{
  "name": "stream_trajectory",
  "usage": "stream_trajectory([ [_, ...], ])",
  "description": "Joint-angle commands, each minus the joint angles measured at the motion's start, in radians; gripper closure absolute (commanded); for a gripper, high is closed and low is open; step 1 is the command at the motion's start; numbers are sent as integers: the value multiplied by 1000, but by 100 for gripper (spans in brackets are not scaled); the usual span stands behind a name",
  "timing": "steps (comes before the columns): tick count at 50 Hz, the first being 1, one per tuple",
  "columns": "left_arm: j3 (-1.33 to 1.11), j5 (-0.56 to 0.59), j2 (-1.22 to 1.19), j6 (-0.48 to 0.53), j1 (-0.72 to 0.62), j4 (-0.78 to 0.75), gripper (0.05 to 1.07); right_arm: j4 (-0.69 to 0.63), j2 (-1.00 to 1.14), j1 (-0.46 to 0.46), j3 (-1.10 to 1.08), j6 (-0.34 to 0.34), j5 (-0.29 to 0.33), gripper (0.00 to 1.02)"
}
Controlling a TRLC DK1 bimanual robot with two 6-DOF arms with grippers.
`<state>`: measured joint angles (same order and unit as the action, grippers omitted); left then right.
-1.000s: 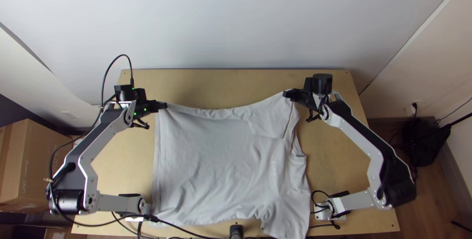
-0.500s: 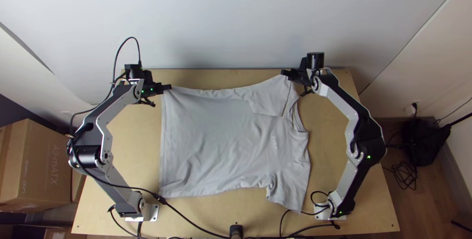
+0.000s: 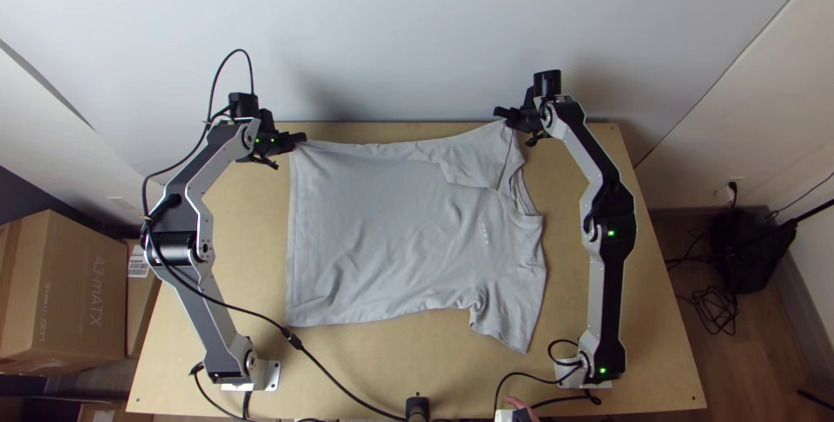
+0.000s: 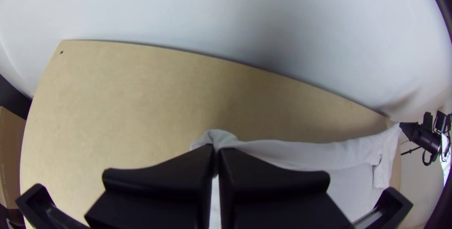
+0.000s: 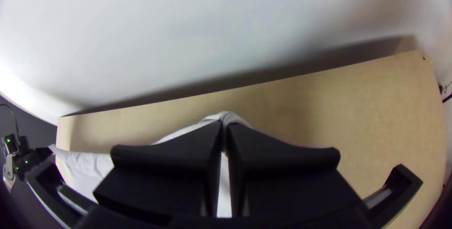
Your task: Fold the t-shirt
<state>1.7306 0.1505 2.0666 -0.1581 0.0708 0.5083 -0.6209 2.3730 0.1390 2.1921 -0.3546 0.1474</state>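
On the table [image 3: 656,335], the t-shirt [image 3: 382,231] is lying mostly spread; my left pincer [image 3: 299,138] and right pincer [image 3: 502,114] are clamping its far edge, and most folding is seemingly waiting.

A light wooden table [image 3: 651,344] stands with its far edge along a white wall [image 3: 417,31]. In the top view, a large brown cardboard box [image 3: 87,292] is left of it; to its right, tangled thin black cables [image 3: 718,311] lie on the brown wooden floor [image 3: 738,365] beside a bulky black object [image 3: 747,248].
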Motion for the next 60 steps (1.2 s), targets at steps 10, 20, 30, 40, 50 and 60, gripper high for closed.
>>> stream_trajectory([
  [10,-17,47,-60,8,9,98,105,-102,-17,-24,49,6,-3,100],
  [20,-132,67,-151,23,17,79,105,-258,-57,-24,32,5,-2,100],
  [30,-238,81,-227,28,29,47,105,-254,-172,-13,-135,-17,-2,100],
  [40,-362,89,-295,28,34,-7,105,-192,-274,-1,-298,-21,-2,100],
  [50,-439,89,-335,31,34,-33,105,-166,-357,-1,-437,-35,-3,100],
  [60,-482,90,-370,31,37,-34,105,-106,-422,-9,-581,-35,-3,100],
])
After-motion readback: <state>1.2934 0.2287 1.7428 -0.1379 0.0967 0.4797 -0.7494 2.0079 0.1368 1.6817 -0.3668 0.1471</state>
